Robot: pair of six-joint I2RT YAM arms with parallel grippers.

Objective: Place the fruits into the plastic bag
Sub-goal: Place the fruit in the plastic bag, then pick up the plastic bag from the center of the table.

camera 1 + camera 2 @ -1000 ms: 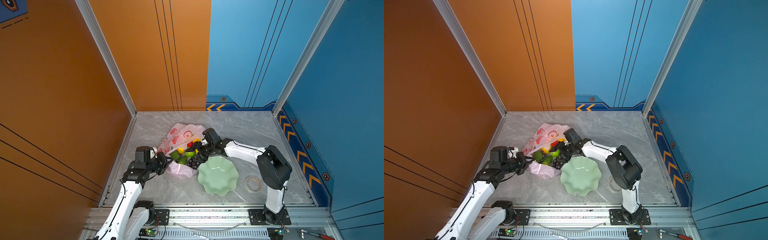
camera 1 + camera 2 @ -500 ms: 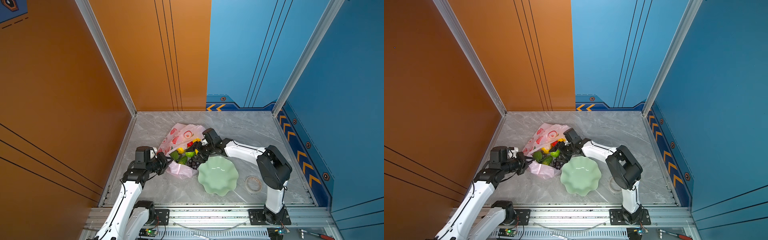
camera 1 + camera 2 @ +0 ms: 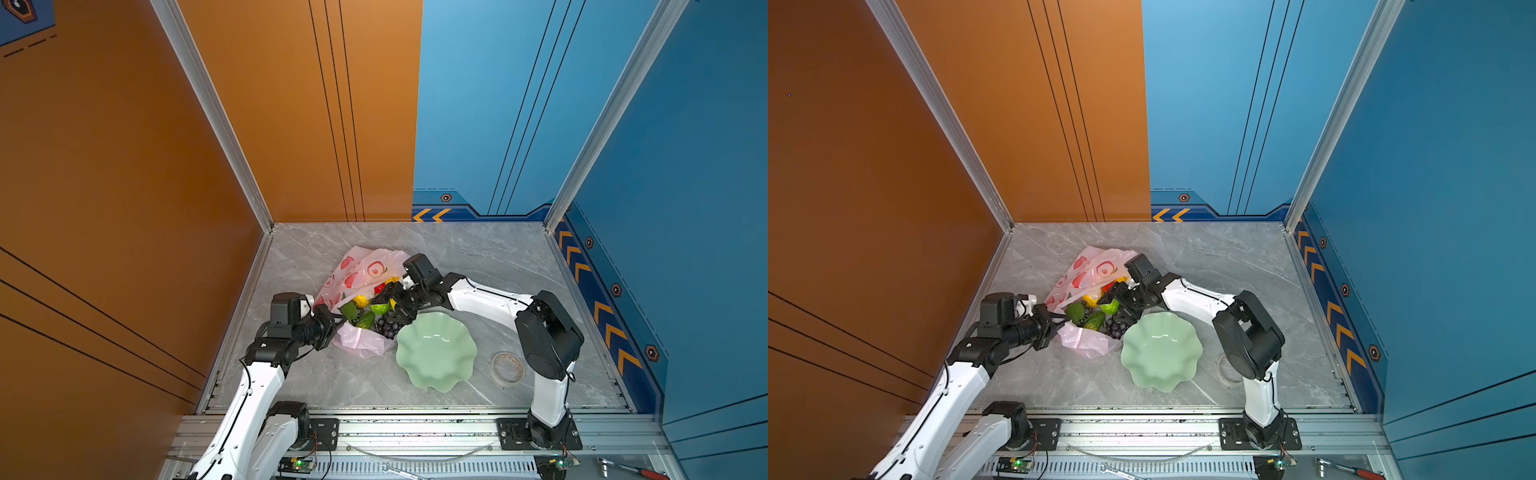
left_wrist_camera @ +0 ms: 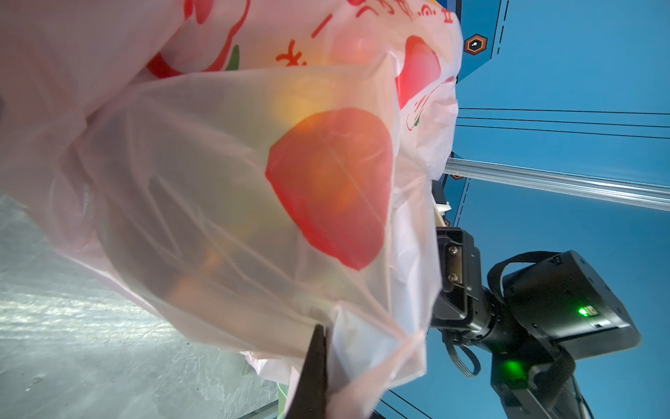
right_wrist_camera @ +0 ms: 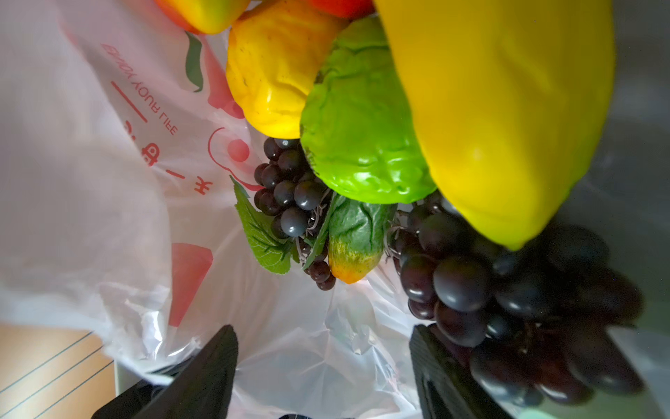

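All the fruits that we can see are gathered at the mouth of the plastic bag (image 3: 368, 270), and none lies on the green plate (image 3: 436, 365). We therefore judge the task as nearly finished, but not yet complete.

In the right wrist view the lemon (image 5: 272, 72), a bumpy green fruit (image 5: 362, 127), the green-orange oblong fruit (image 5: 353, 246) and the small bunch of grapes (image 5: 286, 188) lie on the bag's film, well inside the opening. The large yellow fruit (image 5: 507, 119), probably the banana, lies on top of them. The bigger bunch of grapes (image 5: 507, 312) is at the very edge, just beside the plate rim in both top views. We cannot tell if the film is under all of it. Of the mangoes (image 5: 203, 14) we see only parts, so we cannot count them.

The left gripper (image 3: 334, 319) is fully closed and pinches the thin edge of the bag, holding it up so that the mouth is open. In the left wrist view the film hangs over one dark finger (image 4: 316, 359). The right gripper (image 5: 322, 377) has its jaws wide apart among the fruits, with only bag film between them, so it holds nothing.

What is left, in our opinion, is to move the outer grapes deeper, to draw the right arm out, and then to release the bag edge.
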